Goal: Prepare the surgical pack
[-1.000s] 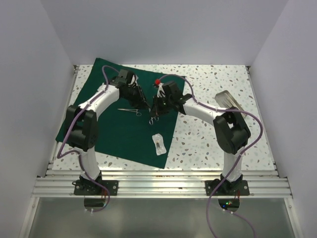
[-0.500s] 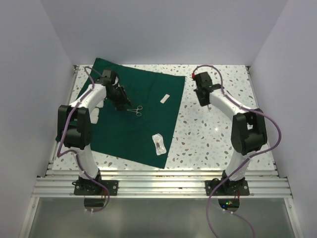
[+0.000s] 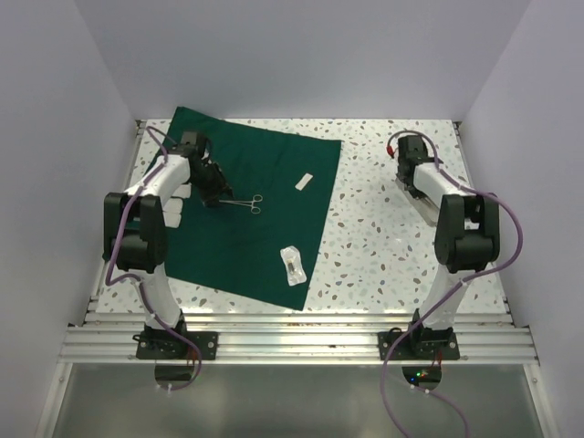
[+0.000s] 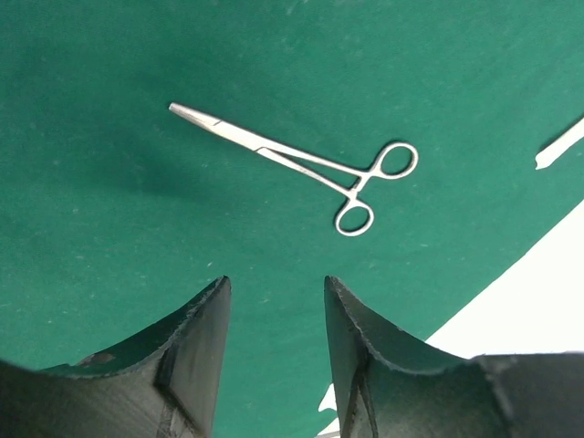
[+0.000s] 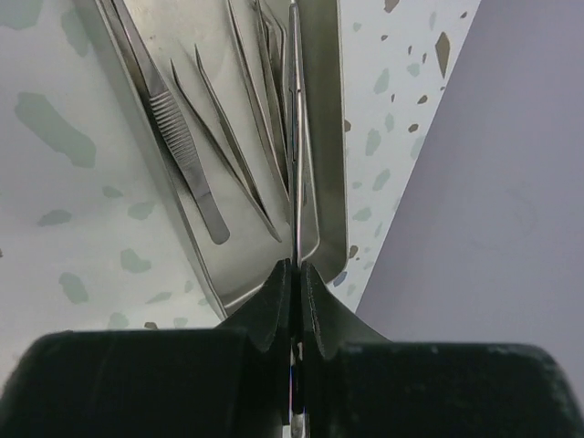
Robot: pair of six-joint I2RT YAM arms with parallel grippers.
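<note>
Looking down from above, I am seeing the surgical pack [image 3: 242, 251] lying spread flat over the left half of the worktop [image 3: 383, 246], one corner reaching toward the far-left corner. My left hand [image 4: 274, 287] is hovering over the left part of the cloth, released, its jaws standing apart with only green fabric showing between them. Just beyond its fingertips a ring-handled clamp [image 4: 301, 160] is lying closed on the pack, tips pointing toward the left edge and rings toward the right. A small white strip [image 3: 306, 181] is resting on the cloth nearer the far edge, and a clear packet [image 3: 292, 265] is sitting close to the drape's right border, toward the near edge.

Over by the right edge, my right hand [image 5: 294, 269] is reaching into the metal tray [image 5: 321, 137]. It is clenched, pinching a thin steel instrument [image 5: 294, 137] that is running edge-on along the tray's right wall. Serrated tweezers [image 5: 178, 137] and a few slimmer pointed ones are lying in the tray beside it. The tray is sitting well apart from the pack.
</note>
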